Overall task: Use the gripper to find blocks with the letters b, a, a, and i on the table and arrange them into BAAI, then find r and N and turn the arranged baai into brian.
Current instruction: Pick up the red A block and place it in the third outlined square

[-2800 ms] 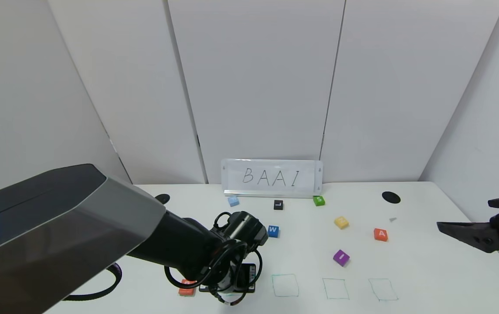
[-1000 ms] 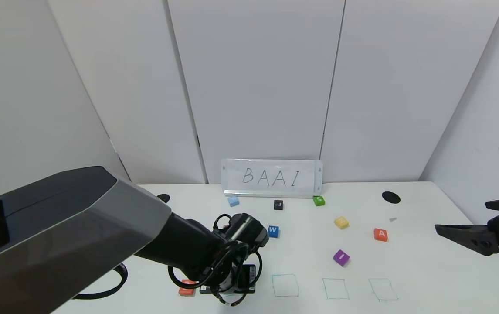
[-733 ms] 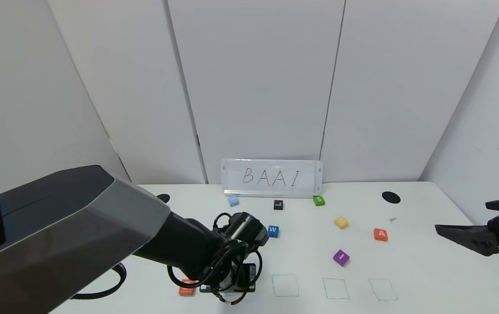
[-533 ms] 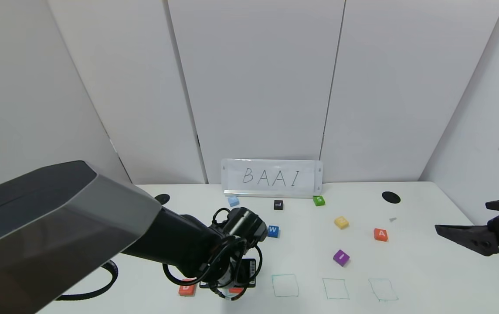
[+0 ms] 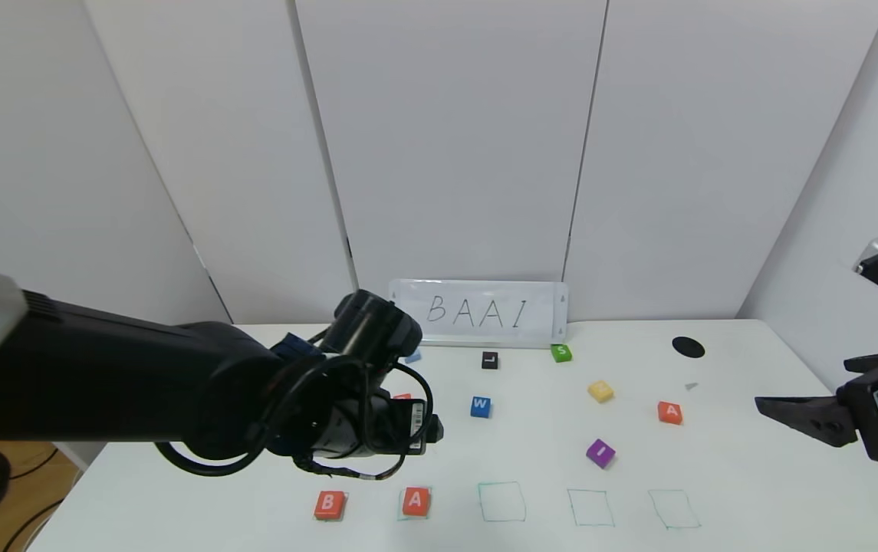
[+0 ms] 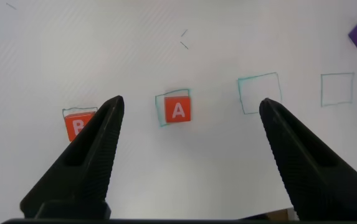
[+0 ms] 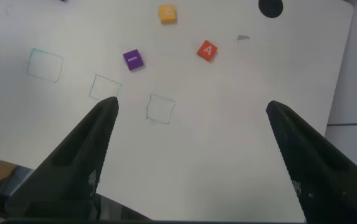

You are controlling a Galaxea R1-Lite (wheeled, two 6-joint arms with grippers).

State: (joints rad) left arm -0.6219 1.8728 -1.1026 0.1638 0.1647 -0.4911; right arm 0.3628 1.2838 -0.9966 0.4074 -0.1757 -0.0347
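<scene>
The orange-red B block [image 5: 330, 504] and an A block [image 5: 415, 501] lie side by side near the table's [image 5: 730, 475] front edge. The A [image 6: 178, 111] sits in a green-outlined square, and a finger partly covers the B [image 6: 77, 126]. My left gripper [image 5: 408, 431] hangs open and empty well above them [image 6: 190, 102]. The second A [image 5: 669, 412] and the purple I [image 5: 600, 453] lie at right; both show in the right wrist view, A [image 7: 207, 50] and I [image 7: 133, 59]. A sliver of an orange-red block [image 5: 402, 396] shows behind my left wrist, letter hidden. My right gripper [image 5: 799, 399] is open over the right edge [image 7: 191, 104].
Three empty green squares [image 5: 501, 502] [image 5: 590, 507] [image 5: 674, 509] continue the row. Blue W [image 5: 481, 406], black L [image 5: 490, 359], green S [image 5: 560, 353], yellow [image 5: 600, 391] and light-blue [image 5: 412, 356] blocks lie behind. A BAAI sign [image 5: 478, 312] stands at the back, a grommet [image 5: 688, 347] at right.
My left gripper has let go of the A block in the second square and has risen up and back. The B and A now show uncovered. The right arm has barely moved.
</scene>
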